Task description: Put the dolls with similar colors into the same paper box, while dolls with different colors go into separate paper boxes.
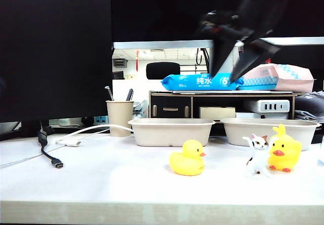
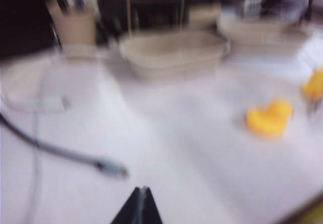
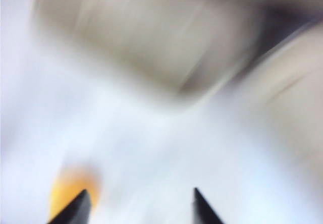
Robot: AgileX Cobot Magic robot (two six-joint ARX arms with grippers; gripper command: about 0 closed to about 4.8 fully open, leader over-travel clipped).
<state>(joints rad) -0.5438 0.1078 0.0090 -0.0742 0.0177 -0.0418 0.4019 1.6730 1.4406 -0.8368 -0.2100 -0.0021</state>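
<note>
Visible dolls: two yellow ducks, one calico cat; two paper boxes; one paper cup [image 1: 120, 116] with pens at 9 o'clock of the left box; left duck [image 1: 188, 158] sits on the table [image 1: 101, 179] at 5 o'clock of the left box [image 1: 171, 131]; right duck [image 1: 283, 150] stands at 6 o'clock of the right box [image 1: 271, 128], calico cat [image 1: 257, 155] just beside it at its 9 o'clock; box contents hidden by the walls, cannot tell; right gripper [image 1: 238, 65] hangs blurred in the air at 12 o'clock between the boxes, fingers spread apart, nothing between them; right wrist view is smeared, an orange-yellow blob near one fingertip [image 3: 75, 211]; left gripper [image 2: 140, 206] low over the table, tips together, clenched on nothing, left duck well apart at its 2 o'clock
</note>
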